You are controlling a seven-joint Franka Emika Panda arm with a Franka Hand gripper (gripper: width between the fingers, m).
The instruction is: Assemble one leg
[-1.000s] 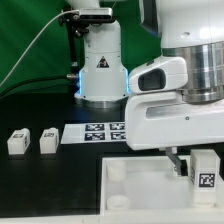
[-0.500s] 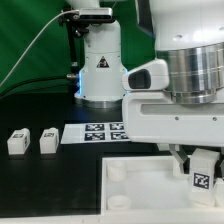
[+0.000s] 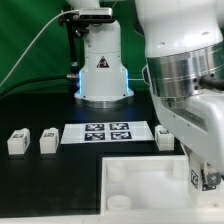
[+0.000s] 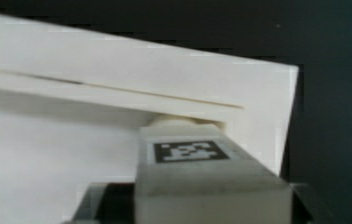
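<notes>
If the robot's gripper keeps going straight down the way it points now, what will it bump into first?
Probably the white tray. The gripper points down over the tray's corner at the exterior view's right, shut on the leg. The leg's lower end would likely touch first, near a round socket, though depth is hard to judge.

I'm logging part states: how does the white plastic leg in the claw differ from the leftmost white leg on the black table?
The claw clamps one small white plastic leg over the large white tray; the leftmost white leg sits untouched on the black table, off the tray. The held one is partly hidden by the arm; the leftmost shows whole. Both are white posts bearing black-and-white tags.
</notes>
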